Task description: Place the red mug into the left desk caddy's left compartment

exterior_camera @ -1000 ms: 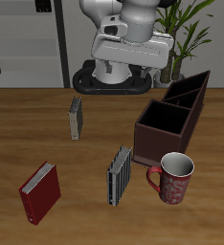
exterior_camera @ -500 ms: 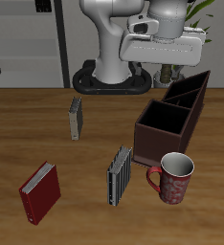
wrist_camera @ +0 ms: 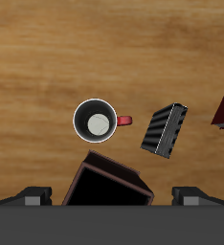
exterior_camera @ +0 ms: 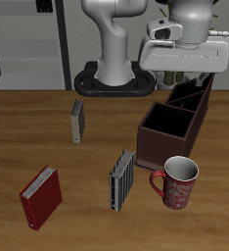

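The mug [exterior_camera: 177, 182] stands upright on the table [exterior_camera: 48, 127] near its front edge, handle pointing toward the striped book [exterior_camera: 121, 179] that stands on edge just beside it. From the wrist camera the mug [wrist_camera: 95, 121] is seen straight down its mouth, pale inside showing, red handle sticking out toward that same striped book [wrist_camera: 166, 130]. Nothing is holding it.

Just behind the mug, nearly touching it, sits the caddy [exterior_camera: 175, 120], a long dark box running back toward the robot, its big square section nearest the mug and open on top. In the wrist view the caddy [wrist_camera: 106, 183] shows 1 dark corner section, close to the mug.

The gripper [exterior_camera: 184, 81] hangs high above the caddy's far end, well apart from the mug. Its 2 fingers [wrist_camera: 31, 197] show wide apart in the wrist view, with nothing between them.

Farther off, a red book [exterior_camera: 40, 196] stands on edge near the front edge, and a small grey book [exterior_camera: 77, 121] stands on edge toward the middle.
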You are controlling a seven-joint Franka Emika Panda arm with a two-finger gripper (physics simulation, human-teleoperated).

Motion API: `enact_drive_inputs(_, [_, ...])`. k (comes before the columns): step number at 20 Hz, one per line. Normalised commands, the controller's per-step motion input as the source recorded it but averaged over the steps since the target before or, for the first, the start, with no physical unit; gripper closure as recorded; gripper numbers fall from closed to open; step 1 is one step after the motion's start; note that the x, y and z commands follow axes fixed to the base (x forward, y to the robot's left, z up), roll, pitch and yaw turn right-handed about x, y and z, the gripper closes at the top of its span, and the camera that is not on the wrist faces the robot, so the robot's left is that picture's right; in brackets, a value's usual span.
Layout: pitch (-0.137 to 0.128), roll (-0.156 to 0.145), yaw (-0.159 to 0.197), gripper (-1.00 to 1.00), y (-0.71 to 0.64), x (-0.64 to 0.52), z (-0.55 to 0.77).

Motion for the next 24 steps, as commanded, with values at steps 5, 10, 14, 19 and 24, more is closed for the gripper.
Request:
enact_drive_inputs(5, [-0.004, -0.020, -0.013, -1.00, 0.00, 0.35, -0.07])
enact_drive_inputs(10, [0.013, -0.001, -0.011, -1.00, 0.23, 0.16, -0.18])
enact_drive_inputs(14, [-0.002, -0.025, -0.018, -1.00, 0.26, 0.12, -0.15])
enact_drive_inputs(19, [0.009, 0.024, -0.023, -1.00, 0.31, 0.11, -0.20])
enact_drive_inputs(24, [0.002, -0.004, 0.012, -1.00, 0.12, 0.10, -0.22])
